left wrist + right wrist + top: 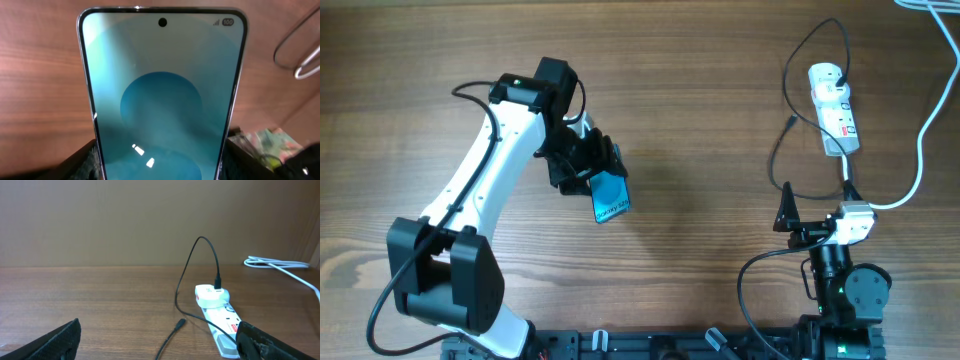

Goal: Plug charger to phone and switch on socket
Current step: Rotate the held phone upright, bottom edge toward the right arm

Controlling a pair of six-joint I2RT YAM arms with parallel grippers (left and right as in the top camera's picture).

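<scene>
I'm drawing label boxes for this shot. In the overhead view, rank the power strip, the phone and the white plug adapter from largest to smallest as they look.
1. power strip
2. phone: tilted, raised towards the camera and partly hidden in the left gripper, so this rank is unsure
3. plug adapter

The counter [700,110] is brown wood with a visible grain and a matt finish. The phone [162,100] has a glossy glass screen that catches reflections — its rim looks like thin polished metal. The socket [835,112] is smooth white plastic with a slight sheen, as is the white plug adapter [212,296]. The charger [218,275] cable is thin, black, matt and rubbery-looking; the thick white cord [921,155] is smooth. The left arm [480,170] has glossy white plastic shells and matt black joints. The jaws of the right gripper [157,332] are black, matt and coarse-grained.
</scene>
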